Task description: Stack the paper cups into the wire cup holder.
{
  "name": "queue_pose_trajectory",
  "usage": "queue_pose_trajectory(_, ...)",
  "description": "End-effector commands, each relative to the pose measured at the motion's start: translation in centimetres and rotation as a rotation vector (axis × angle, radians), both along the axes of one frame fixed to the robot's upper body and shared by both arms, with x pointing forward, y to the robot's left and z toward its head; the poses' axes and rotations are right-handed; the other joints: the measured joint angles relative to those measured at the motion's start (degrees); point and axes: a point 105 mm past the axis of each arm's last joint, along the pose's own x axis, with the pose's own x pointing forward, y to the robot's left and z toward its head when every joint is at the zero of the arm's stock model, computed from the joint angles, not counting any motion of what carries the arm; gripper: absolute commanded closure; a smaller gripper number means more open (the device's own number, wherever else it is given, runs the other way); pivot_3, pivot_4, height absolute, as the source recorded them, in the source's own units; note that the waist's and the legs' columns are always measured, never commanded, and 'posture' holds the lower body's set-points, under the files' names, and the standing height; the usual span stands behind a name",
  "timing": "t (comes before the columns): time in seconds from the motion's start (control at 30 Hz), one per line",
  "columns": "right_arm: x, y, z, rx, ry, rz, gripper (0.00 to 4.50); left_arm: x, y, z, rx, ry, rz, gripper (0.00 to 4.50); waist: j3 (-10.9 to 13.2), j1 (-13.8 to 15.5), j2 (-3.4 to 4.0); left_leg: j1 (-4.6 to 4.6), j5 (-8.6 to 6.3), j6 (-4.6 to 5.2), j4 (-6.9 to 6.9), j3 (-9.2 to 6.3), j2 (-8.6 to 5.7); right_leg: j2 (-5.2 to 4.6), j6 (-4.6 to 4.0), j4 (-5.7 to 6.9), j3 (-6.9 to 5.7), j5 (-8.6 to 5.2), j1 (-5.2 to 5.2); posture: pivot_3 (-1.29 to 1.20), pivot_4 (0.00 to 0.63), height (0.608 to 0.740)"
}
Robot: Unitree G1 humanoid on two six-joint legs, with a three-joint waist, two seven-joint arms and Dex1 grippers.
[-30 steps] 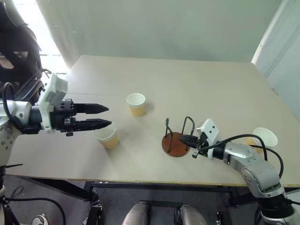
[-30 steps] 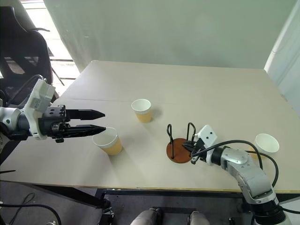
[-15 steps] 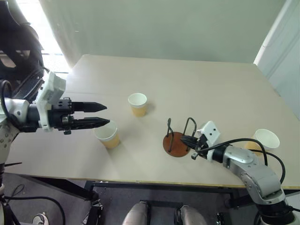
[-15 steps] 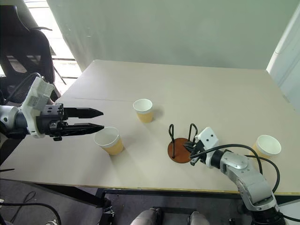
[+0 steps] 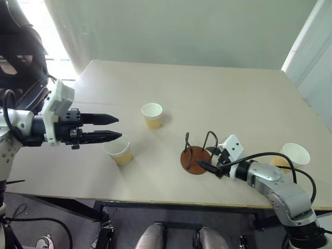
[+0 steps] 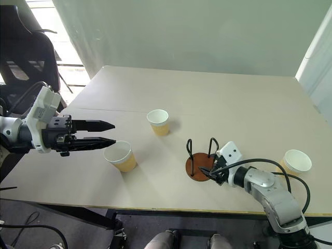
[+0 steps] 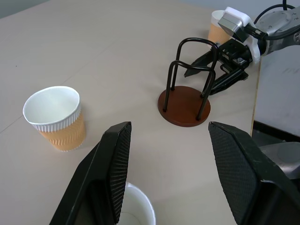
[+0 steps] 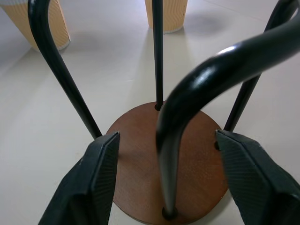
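Note:
The wire cup holder [image 5: 195,160], a rust-brown disc with two black wire loops, stands empty near the table's front edge. My right gripper [image 5: 207,158] is open, one finger on each side of the near loop [image 8: 168,140]. Three paper cups stand upright. One cup [image 5: 119,150] is just below and past my left gripper [image 5: 119,127], which is open and hovers level above the table. Another cup [image 5: 151,115] is farther back. The third [image 5: 291,155] stands at the right, behind my right forearm. The left wrist view shows the holder [image 7: 184,107] and the right gripper [image 7: 211,75] behind it.
The beige table [image 5: 218,93] has a seam running across it, and its front edge lies close under both arms. A black chair [image 6: 26,46] stands off the left side. A black cable [image 5: 270,154] loops over my right forearm.
My right gripper, shut at the holder's near loop before, has opened its fingers to either side of it. The left arm and the cups have kept still.

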Motion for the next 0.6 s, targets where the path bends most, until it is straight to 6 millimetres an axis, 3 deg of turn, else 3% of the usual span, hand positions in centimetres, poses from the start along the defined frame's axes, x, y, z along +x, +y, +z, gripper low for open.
queue_pose_trajectory(0.03, -0.2, -1.1, 1.5, 0.012, -0.040, 0.026, 1.38, -0.1, 0.1, 1.0, 0.011, -0.048, -0.002, 1.69, 0.00, 0.02, 0.00, -0.02, 0.00, 0.00, 0.00, 0.00, 0.00, 0.00, 0.02, -0.01, 0.00, -0.01, 0.00, 0.00, 0.150, 0.740)
queue_pose_trajectory(0.4, -1.6, -4.2, 1.0, -0.110, 0.015, 0.098, 1.38, 0.4, -0.4, 0.9, 0.001, -0.046, -0.025, 1.69, 0.00, 0.07, -0.01, -0.07, 0.00, -0.01, 0.00, 0.00, 0.00, 0.00, 0.10, 0.00, 0.00, -0.08, 0.01, 0.00, 0.150, 0.740)
queue_pose_trajectory(0.6, -2.2, -7.8, 1.5, -0.226, 0.036, 0.087, 1.38, 0.9, -0.5, 0.9, -0.003, -0.048, -0.033, 1.69, 0.01, 0.16, -0.02, -0.10, 0.02, -0.01, 0.00, 0.01, -0.01, -0.01, 0.14, 0.01, 0.00, -0.10, 0.02, 0.00, 0.150, 0.740)
